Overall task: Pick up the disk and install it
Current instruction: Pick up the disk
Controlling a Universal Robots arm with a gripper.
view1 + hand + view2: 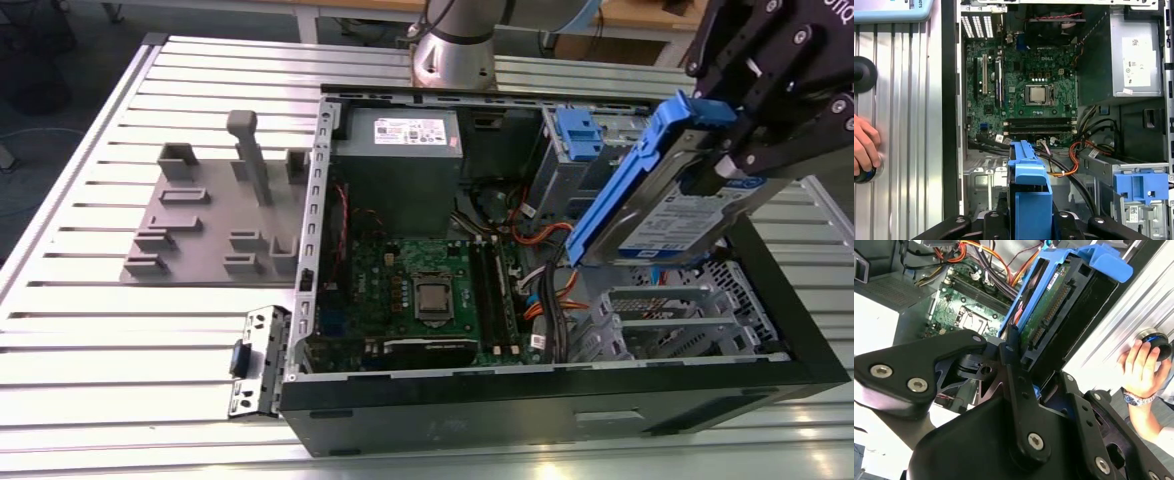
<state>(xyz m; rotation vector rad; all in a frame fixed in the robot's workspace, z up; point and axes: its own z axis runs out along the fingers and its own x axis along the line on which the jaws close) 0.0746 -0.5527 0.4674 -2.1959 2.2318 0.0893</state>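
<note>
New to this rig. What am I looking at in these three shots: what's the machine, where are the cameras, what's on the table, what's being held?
It is one robot arm standing at a slatted metal table. The exterior view is taken from a camera off the arm. Both wrist views come from cameras riding on the arm, looking past its end effector. On the table lie an open computer case, its motherboard exposed, and a grey fixture plate. The end effector is shut on the disk, a silver drive in a blue frame, held tilted above the case. A person's hand rests on a black knob.
</note>
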